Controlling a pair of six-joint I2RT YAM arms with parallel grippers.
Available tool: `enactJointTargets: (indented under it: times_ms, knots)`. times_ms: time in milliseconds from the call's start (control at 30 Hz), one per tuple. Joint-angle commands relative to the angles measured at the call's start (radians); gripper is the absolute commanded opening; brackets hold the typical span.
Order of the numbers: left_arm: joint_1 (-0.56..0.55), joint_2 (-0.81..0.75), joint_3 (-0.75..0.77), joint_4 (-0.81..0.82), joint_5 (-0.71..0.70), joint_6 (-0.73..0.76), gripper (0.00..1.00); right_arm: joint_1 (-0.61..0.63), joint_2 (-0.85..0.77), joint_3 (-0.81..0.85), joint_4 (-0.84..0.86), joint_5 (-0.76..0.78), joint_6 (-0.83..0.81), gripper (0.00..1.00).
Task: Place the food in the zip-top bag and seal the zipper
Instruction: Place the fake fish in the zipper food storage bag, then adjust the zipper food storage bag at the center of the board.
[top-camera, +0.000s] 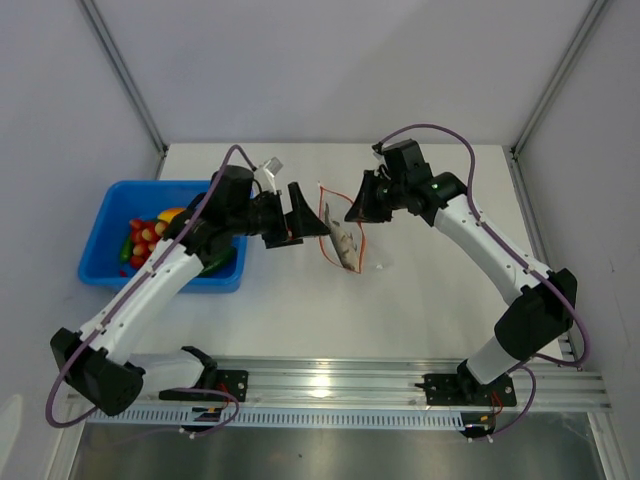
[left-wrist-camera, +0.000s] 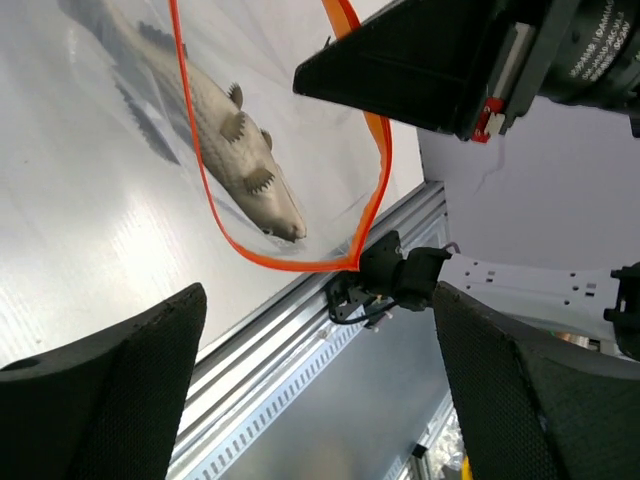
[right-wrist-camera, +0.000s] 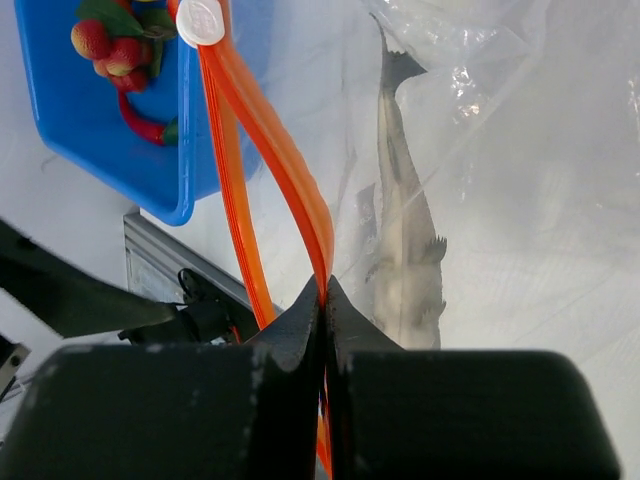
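Note:
The zip-top bag hangs over the table's middle with a grey toy fish inside it. My right gripper is shut on the zipper, pinching the red-orange strip at its fingertips. My left gripper stands wide open just left of the bag's mouth, holding nothing. In the left wrist view its fingers frame the strip's loop and the fish. More food, red, yellow and green pieces, lies in the blue tray.
The blue tray sits at the table's left, under the left arm's forearm. A white slider tab rides on the strip near the tray. An aluminium rail runs along the near edge. Grey walls close in on both sides.

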Motion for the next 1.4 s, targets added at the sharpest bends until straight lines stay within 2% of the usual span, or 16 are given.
enactJointTargets:
  times_ms: [0, 200, 533, 633, 733, 767, 833, 867, 933, 967, 1133, 1267, 1300, 1367]
  knots:
    - [-0.006, -0.045, 0.018, -0.108, -0.060, 0.050, 0.93, -0.009, 0.007, 0.028, -0.014, -0.034, 0.001, 0.00]
    - [-0.010, -0.018, -0.038, -0.069, -0.054, 0.032, 0.90, -0.011, 0.005, 0.029, -0.013, -0.048, 0.010, 0.00]
    - [-0.038, 0.160, 0.040, -0.047, -0.037, 0.028, 0.86, -0.002, 0.005, 0.026, -0.016, -0.025, 0.015, 0.00]
    - [-0.055, 0.200, 0.047, -0.027, -0.025, 0.024, 0.78, 0.000, 0.011, 0.031, -0.022, -0.023, 0.015, 0.00]
    - [-0.067, 0.223, 0.051, -0.019, -0.012, 0.022, 0.60, 0.002, 0.013, 0.033, -0.027, -0.017, 0.013, 0.00]
    - [-0.067, 0.226, 0.051, -0.018, -0.011, 0.027, 0.48, 0.002, 0.010, 0.034, -0.030, -0.015, 0.011, 0.00]
    - [-0.067, 0.241, 0.066, -0.026, -0.009, 0.038, 0.35, 0.002, 0.008, 0.036, -0.037, -0.008, 0.005, 0.00]
    - [-0.067, 0.254, 0.074, -0.032, -0.002, 0.047, 0.25, 0.002, 0.005, 0.036, -0.039, -0.005, 0.002, 0.00]
    - [-0.067, 0.286, 0.137, -0.075, 0.023, 0.067, 0.11, 0.003, 0.002, 0.036, -0.048, -0.002, -0.004, 0.00]
    - [-0.067, 0.315, 0.161, -0.096, 0.028, 0.087, 0.01, 0.002, -0.002, 0.036, -0.050, 0.003, -0.005, 0.00]
    - [-0.067, 0.338, 0.344, -0.226, 0.026, 0.111, 0.01, -0.011, -0.018, 0.063, -0.102, 0.052, -0.048, 0.00]
    - [-0.079, 0.320, 0.435, -0.289, 0.070, 0.078, 0.01, -0.014, -0.041, 0.143, -0.169, 0.161, -0.197, 0.00]
    - [-0.090, 0.323, 0.492, -0.305, 0.092, 0.071, 0.01, -0.014, -0.058, 0.155, -0.180, 0.201, -0.217, 0.00]
    - [-0.096, 0.321, 0.510, -0.305, 0.121, 0.044, 0.01, -0.021, -0.075, 0.168, -0.200, 0.218, -0.238, 0.00]
